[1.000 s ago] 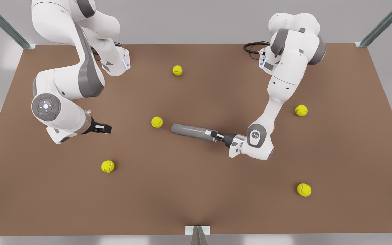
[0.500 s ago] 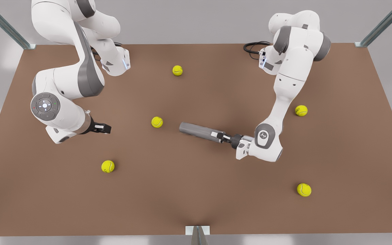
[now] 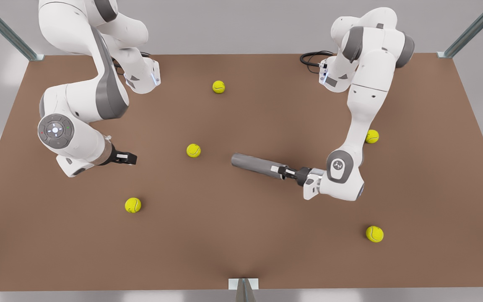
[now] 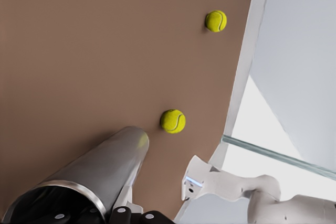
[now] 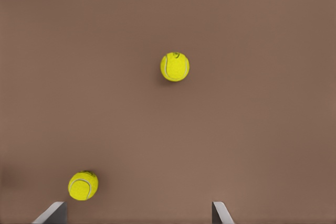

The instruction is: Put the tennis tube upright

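Tube (image 3: 255,164) lying flat mid-table (image 3: 241,251); my left claw (image 3: 282,171) is clamping its rim end. My right claw (image 3: 131,158), fingers apart, is hovering near the table's other side, waiting.

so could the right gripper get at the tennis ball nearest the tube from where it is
Probably yes. The right gripper, fingers open, waits at the front view's left, with bare table between it and that tennis ball. The tennis tube, held by the left gripper, lies beyond the ball, not between.
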